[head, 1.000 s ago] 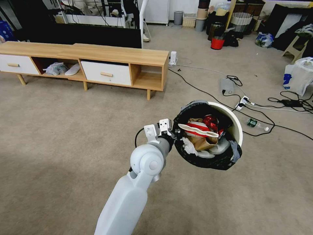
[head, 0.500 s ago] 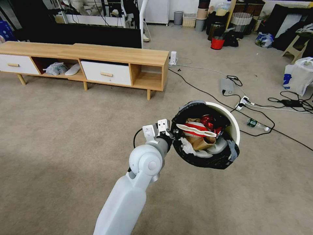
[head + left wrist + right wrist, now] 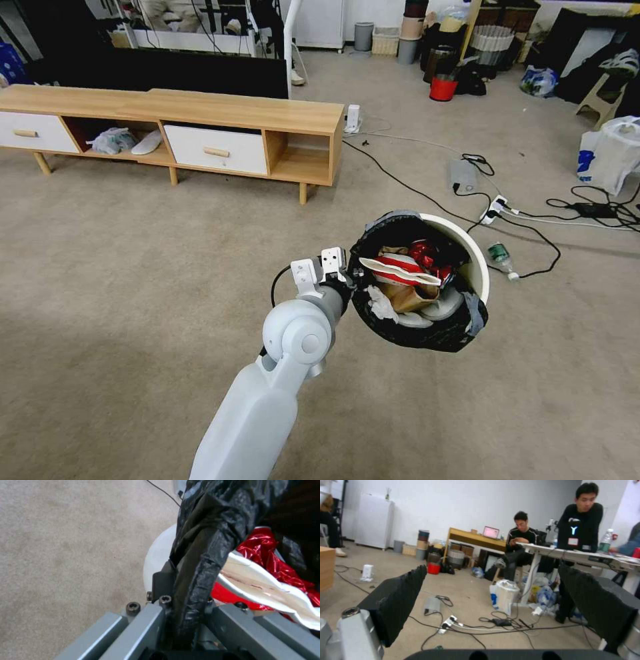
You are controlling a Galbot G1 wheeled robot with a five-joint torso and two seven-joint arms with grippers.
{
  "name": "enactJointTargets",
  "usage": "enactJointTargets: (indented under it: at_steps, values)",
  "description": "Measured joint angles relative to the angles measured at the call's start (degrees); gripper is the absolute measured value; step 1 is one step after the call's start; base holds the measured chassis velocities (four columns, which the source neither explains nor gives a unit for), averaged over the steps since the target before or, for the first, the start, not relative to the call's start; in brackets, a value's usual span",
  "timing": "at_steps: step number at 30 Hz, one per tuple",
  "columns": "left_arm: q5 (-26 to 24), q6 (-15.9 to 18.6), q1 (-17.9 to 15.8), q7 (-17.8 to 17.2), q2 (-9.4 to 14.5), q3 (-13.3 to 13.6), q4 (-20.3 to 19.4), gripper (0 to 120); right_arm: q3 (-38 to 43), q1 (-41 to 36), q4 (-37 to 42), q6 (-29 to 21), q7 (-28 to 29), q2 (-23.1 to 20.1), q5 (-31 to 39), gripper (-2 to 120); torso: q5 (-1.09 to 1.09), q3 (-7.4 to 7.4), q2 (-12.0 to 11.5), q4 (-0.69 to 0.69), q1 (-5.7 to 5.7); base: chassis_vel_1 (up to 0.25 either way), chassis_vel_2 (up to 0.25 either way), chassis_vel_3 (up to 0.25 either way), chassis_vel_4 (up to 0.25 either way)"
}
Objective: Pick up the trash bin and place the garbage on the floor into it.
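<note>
Right now my left end effector (image 3: pixel 347 277) is clenched on the rim of the trash bin (image 3: pixel 475 257), pinching the black liner bag (image 3: pixel 200 562) against the white wall, and the bin hangs off the floor, tipped so its mouth faces up toward my head camera. My right end effector (image 3: pixel 493 600) is released, its two dark pads spread wide with nothing between them, pointing out across the room toward the cables.

Inside the bin I count one crumpled brown paper bag (image 3: pixel 407 295), one red-white snack wrapper (image 3: pixel 400 265), one crushed red can (image 3: pixel 427 252) and what look like two pale tissue clumps low in the liner, though the heap hides part of them. On the carpet (image 3: pixel 133 267) I see one green-labelled bottle (image 3: pixel 499 255) lying just beyond the bin's far rim, beside the black cable loop. That looks to me like the one piece left to collect.

To do this step well, I judge I should keep the pinch firm, because the grip is on thin plastic over a narrow rim and could slip, and hold the bin's tilt steady so the loose heap cannot slide out. I should bring the bin near the bottle without dragging it through the cables, leaving my right end effector a free path down to the bottle.
</note>
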Motion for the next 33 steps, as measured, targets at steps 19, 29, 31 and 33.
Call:
enactJointTargets:
  at_steps: [19, 29, 31, 33]
  values:
    - [-0.5, -1.0, 0.3, -0.2, 1.1, -0.7, -0.8, 0, -1.6, 0.0, 0.9, 0.7, -1.8, 3.5, -3.2, 100, 0.00, 0.00, 0.0, 0.01, 0.00, -0.030, -0.029, -0.031, -0.031]
    - [-0.6, -1.2, 0.1, -0.3, 1.2, -1.5, -0.8, 0, -1.7, 0.2, 1.0, -0.5, -1.9, 3.6, -3.1, 100, 0.00, 0.00, 0.0, 0.00, 0.00, 0.000, 0.000, 0.000, 0.000]
    - [-0.7, -1.2, 0.1, -0.3, 1.3, -1.6, -0.8, 0, -1.8, 0.3, 1.0, -0.7, -1.9, 3.5, -2.9, 100, 0.00, 0.00, 0.0, 0.00, 0.00, 0.000, 0.000, 0.000, 0.000]
    - [-0.7, -1.2, 0.1, -0.3, 1.3, -1.7, -0.7, 0, -1.9, 0.4, 0.9, -0.9, -1.8, 3.5, -2.8, 100, 0.00, 0.00, 0.0, 0.00, 0.00, 0.000, 0.000, 0.000, 0.000]
